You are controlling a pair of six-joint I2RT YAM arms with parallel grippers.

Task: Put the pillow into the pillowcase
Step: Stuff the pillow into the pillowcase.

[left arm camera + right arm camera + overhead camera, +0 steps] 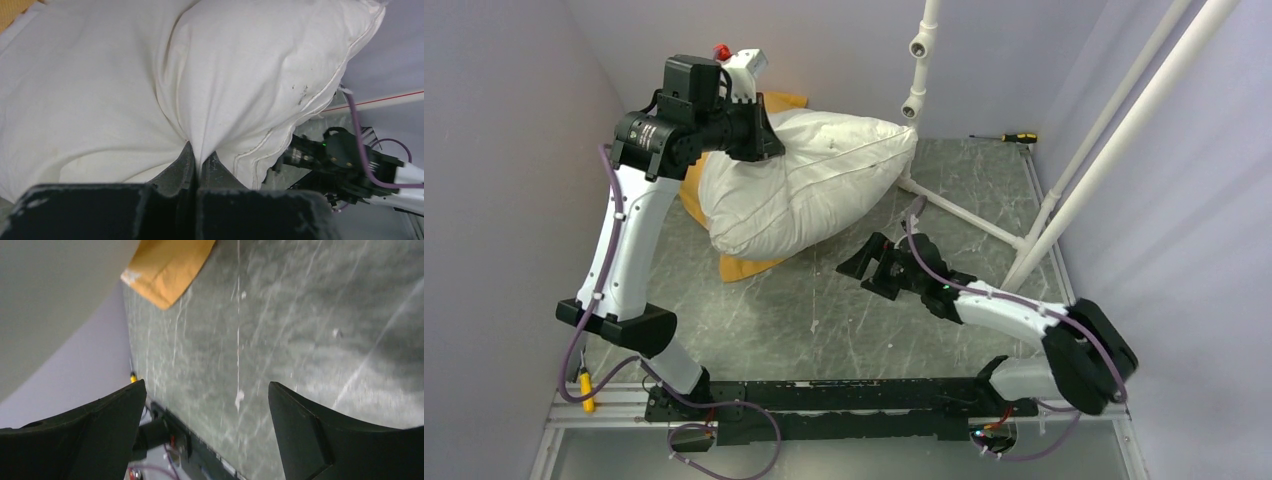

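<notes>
The plump white pillow [814, 180] is held up at the back of the table above the orange-yellow pillowcase [746, 267], whose edges show under and behind it. My left gripper [764, 140] is at the pillow's left end, shut on a pinched fold of the pillow [100, 100]; the left gripper [200, 156] has white fabric squeezed between its fingers. My right gripper [864, 262] hovers just off the pillow's near right edge, apart from it. In the right wrist view the right gripper [207, 385] is open with only the table between its jaws, and a pillowcase corner [167, 270] lies ahead.
A white pipe frame [1024, 240] stands at the back right, its feet on the grey marbled table [824, 310]. A screwdriver [1014, 137] lies by the back wall. A yellow-handled tool [584, 390] sits by the left arm's base. Lilac walls close in left and right.
</notes>
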